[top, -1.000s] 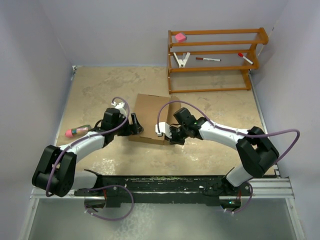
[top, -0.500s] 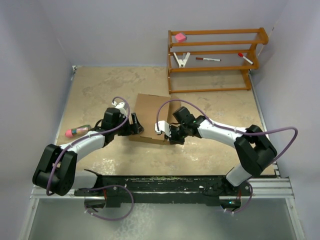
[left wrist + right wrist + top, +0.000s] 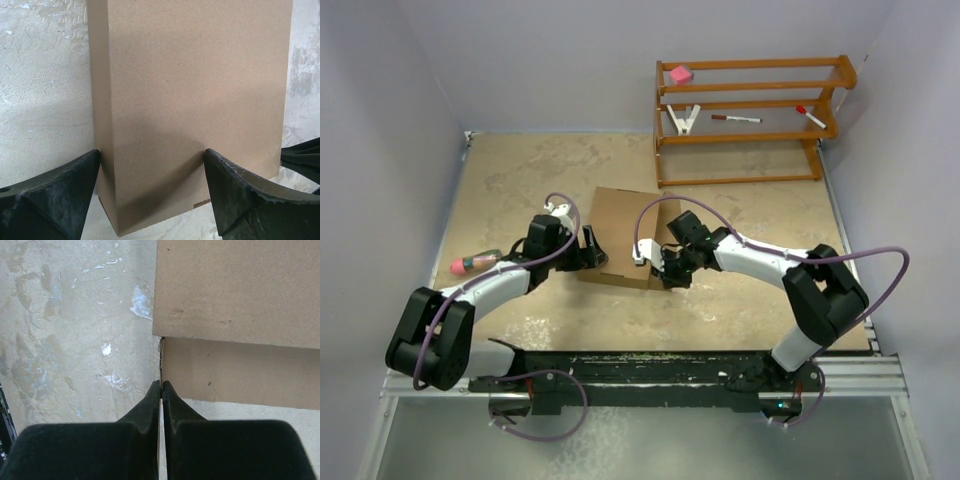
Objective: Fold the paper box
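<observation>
**Cardboard box flanked by two hands**

Brown and plain, the paper box (image 3: pixel 623 232) sits near the middle of the counter (image 3: pixel 520 180). The left wrist view shows a flat top face and a short side wall. The left hand (image 3: pixel 150 162) is at the box's left side with its jaws spread wide. One finger (image 3: pixel 55 185) is against the side wall and the other is over the top face, so nothing is clamped. The right hand (image 3: pixel 161 384) is at the box's near right corner. Its fingertips are pinched shut on the thin edge of a cardboard flap, and they point at the seam where an upper panel overlaps a lower one. A pink-tipped object (image 3: pixel 473 264) lies near the counter's left edge. At the far right, a wooden rack (image 3: pixel 750 140) holds a pink block (image 3: pixel 681 73), a white clip (image 3: pixel 684 120) and a marker (image 3: pixel 735 118).
</observation>
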`<control>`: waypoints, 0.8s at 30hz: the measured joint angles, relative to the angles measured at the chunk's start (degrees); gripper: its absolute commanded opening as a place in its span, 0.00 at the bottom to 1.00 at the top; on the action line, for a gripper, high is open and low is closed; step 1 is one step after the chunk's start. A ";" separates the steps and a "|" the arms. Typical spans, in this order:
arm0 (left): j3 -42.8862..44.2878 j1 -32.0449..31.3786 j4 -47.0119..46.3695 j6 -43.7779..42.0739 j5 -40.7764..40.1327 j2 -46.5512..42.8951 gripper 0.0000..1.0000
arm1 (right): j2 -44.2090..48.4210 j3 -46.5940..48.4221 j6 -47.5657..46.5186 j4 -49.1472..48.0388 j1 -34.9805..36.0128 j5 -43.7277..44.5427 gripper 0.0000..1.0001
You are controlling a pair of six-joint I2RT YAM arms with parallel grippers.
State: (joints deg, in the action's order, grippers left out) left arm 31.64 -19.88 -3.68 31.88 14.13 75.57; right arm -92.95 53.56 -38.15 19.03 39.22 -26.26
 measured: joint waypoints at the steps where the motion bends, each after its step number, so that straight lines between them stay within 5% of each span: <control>1: 0.11 0.00 0.02 0.00 0.02 0.15 0.87 | 0.00 0.00 0.07 0.00 -0.02 -0.09 0.00; 24: 1.01 0.00 -0.11 0.00 0.74 1.42 0.87 | 1.60 0.22 1.84 0.20 2.19 -0.31 0.00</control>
State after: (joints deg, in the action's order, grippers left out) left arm 32.64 -19.88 -3.79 31.88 14.87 76.99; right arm -91.35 53.78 -36.32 19.22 41.41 -26.57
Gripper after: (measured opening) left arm 0.870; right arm 0.004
